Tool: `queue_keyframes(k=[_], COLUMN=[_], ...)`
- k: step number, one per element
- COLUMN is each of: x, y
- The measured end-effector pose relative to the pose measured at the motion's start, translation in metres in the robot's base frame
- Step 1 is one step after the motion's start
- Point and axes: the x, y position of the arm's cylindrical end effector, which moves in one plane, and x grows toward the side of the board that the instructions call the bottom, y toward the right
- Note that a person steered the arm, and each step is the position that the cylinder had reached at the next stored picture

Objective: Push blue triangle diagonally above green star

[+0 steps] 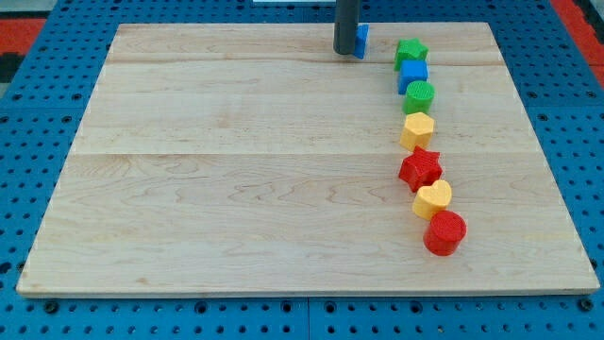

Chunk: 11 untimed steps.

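The blue triangle (361,40) lies near the board's top edge, mostly hidden behind my rod; only its right part shows. My tip (345,51) rests against the triangle's left side. The green star (411,51) lies a short way to the right of the triangle and slightly lower. A small gap separates the two.
Below the green star runs a curved column of blocks: a blue cube (412,74), a green cylinder (419,95), a yellow hexagon (417,128), a red star (420,168), a yellow block (433,198) and a red cylinder (444,232). All lie on the wooden board (236,170).
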Motion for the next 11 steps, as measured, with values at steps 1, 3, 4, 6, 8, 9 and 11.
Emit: queue_keyframes(k=[1,3,4,6,8,9,11], x=[-0.007,-0.041,-0.041,-0.041,-0.004,-0.014,-0.021], y=[-0.022,-0.015,-0.004,-0.003,-0.044,-0.040,-0.012])
